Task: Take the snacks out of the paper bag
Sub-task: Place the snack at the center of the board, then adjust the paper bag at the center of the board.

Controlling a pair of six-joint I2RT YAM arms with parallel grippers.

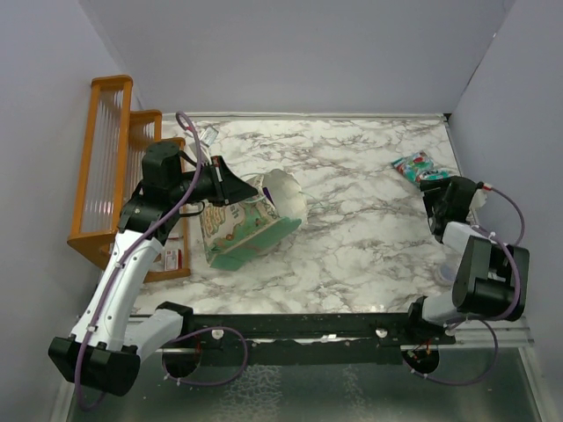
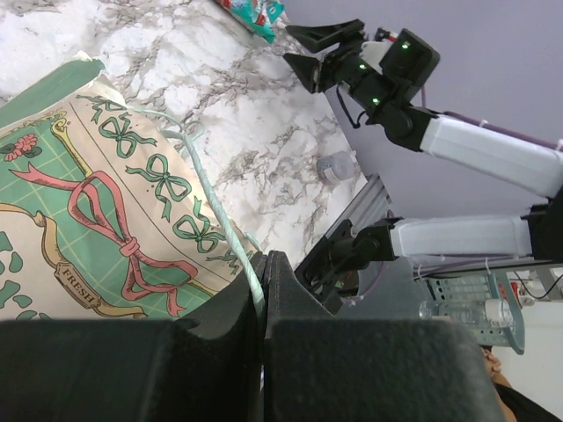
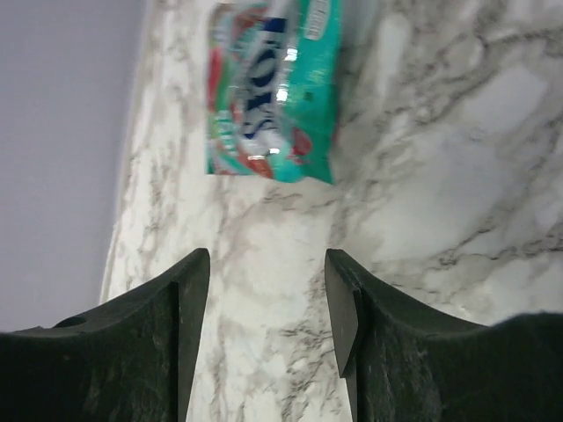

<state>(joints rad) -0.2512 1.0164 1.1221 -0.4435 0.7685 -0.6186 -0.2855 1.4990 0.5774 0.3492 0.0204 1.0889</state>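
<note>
The mint-green paper bag (image 1: pixel 246 224) lies tilted on the marble table, its white mouth (image 1: pixel 283 195) facing right and back. My left gripper (image 1: pixel 230 189) is shut on the bag's thin string handle (image 2: pixel 230 236); the cream bow-printed front panel (image 2: pixel 88 202) shows in the left part of the left wrist view. One teal snack packet (image 1: pixel 413 165) lies on the table at the far right, also in the right wrist view (image 3: pixel 273 88). My right gripper (image 1: pixel 433 186) is open and empty just short of it (image 3: pixel 266 264). Other snacks are hidden.
An orange wooden rack (image 1: pixel 110 167) stands along the left wall. A small red-and-white box (image 1: pixel 171 257) lies at its near end. A small round translucent disc (image 1: pixel 446 274) sits near the right arm's base. Walls close the table on three sides.
</note>
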